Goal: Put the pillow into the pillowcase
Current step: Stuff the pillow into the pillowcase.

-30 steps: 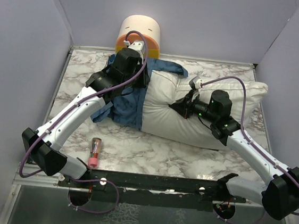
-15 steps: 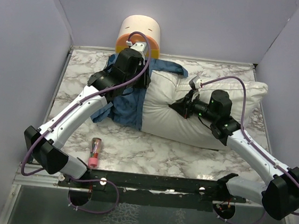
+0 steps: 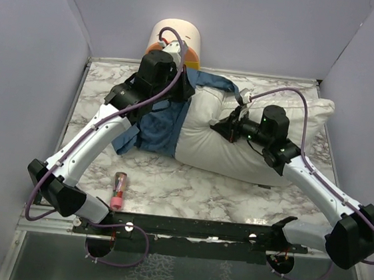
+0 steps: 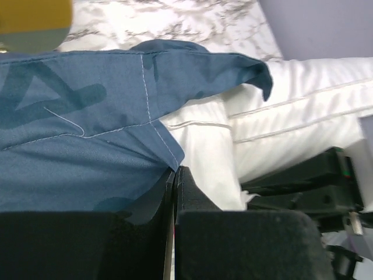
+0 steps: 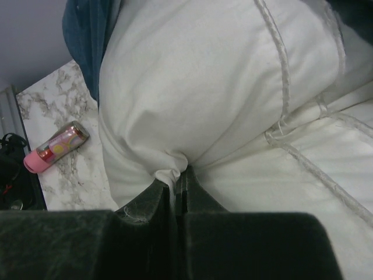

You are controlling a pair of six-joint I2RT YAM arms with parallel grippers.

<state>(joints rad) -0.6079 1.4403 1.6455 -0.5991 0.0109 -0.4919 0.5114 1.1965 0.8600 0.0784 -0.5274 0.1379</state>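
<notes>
Blue pillowcase (image 4: 87, 134) hem sits pinched in my left hand (image 4: 175, 174), arm stretched toward the counter's (image 3: 189, 187) far edge. To its right, my right hand (image 5: 179, 172), arm bent, pinches a fold of the pillow (image 5: 204, 76) lying across mid-counter.

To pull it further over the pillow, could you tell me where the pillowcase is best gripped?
Probably its stitched hem: there the pillowcase lies loose over the pillow, a thin edge to pinch. Come from the left, as the left hand does, shut on it.
</notes>
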